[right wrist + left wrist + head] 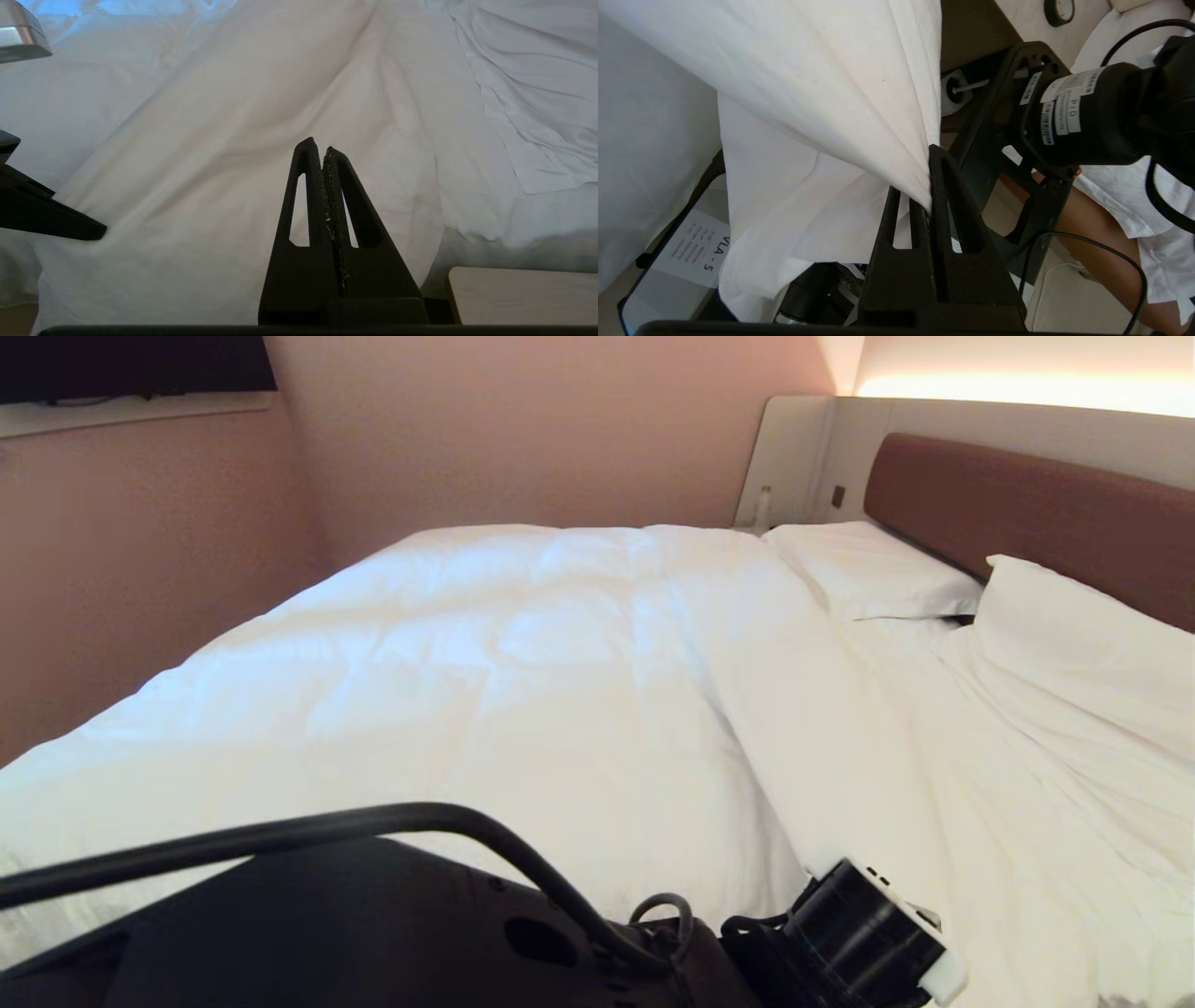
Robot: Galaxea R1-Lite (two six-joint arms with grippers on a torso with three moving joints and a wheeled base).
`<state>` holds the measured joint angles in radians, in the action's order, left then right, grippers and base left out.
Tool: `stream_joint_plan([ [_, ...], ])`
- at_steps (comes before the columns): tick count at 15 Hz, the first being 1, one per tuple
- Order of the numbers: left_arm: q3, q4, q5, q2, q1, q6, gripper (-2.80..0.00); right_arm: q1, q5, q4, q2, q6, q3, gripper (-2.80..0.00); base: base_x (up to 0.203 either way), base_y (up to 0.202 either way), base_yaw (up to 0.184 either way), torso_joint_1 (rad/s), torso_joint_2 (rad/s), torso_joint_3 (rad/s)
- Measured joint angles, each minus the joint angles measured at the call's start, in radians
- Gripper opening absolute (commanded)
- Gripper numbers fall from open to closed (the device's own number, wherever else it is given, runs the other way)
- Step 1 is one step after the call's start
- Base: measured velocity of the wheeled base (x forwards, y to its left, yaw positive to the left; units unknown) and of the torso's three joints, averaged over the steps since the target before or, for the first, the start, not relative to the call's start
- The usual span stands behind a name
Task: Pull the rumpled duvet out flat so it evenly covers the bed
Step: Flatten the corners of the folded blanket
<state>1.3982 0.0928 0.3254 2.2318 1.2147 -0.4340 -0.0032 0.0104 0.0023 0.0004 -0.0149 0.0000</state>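
The puffy white duvet [523, 653] lies over the left and middle of the bed. A strip of mattress sheet [943, 709] shows bare on the bed before the brown headboard [1027, 504]. My left gripper [924, 196] is shut on a bunched fold of the duvet [822, 93], which runs taut from its fingers and hangs down beside them. In the head view only the left arm's black links [373, 924] show, along the bottom edge. My right gripper [320, 145] is shut and empty, parked low facing the duvet's near side [224, 140].
Two white pillows [868, 569] [1092, 644] lean by the headboard. A pink wall [140, 569] runs along the bed's far side. Below the left gripper is my base plate with a label [691, 252]. A person's bare limb [1087, 219] is close by. A pale wooden surface [518, 294] sits near the right gripper.
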Motion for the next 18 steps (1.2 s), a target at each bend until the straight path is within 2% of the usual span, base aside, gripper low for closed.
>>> stream_joint_plan([
  [4, -0.027, 0.058, -0.027, -0.015, -0.004, -0.008, -2.8, 0.0, 0.0, 0.0, 0.0, 0.0, 0.0, -2.8, 0.0, 0.0, 0.0, 0.0, 0.0, 0.0],
  [6, -0.065, 0.117, -0.061, -0.062, -0.004, 0.021, -2.8, 0.0, 0.0, -0.001, 0.0, 0.0, 0.0, -2.8, 0.0, 0.0, 0.0, 0.0, 0.0, 0.0],
  [9, -0.158, 0.106, -0.081, -0.125, 0.024, 0.062, -2.8, 0.0, 0.0, 0.0, 0.0, 0.0, 0.0, -2.8, 0.0, 0.0, 0.0, 0.0, 0.0, 0.0],
  [13, -0.221, 0.117, -0.072, -0.108, 0.06, 0.059, -2.8, 0.0, 0.0, 0.0, 0.0, 0.0, 0.0, -2.8, 0.0, 0.0, 0.0, 0.0, 0.0, 0.0],
  [18, -0.232, 0.191, -0.071, -0.104, 0.049, 0.044, -2.8, 0.0, 0.0, 0.001, 0.0, 0.0, 0.0, -2.8, 0.0, 0.0, 0.0, 0.0, 0.0, 0.0],
])
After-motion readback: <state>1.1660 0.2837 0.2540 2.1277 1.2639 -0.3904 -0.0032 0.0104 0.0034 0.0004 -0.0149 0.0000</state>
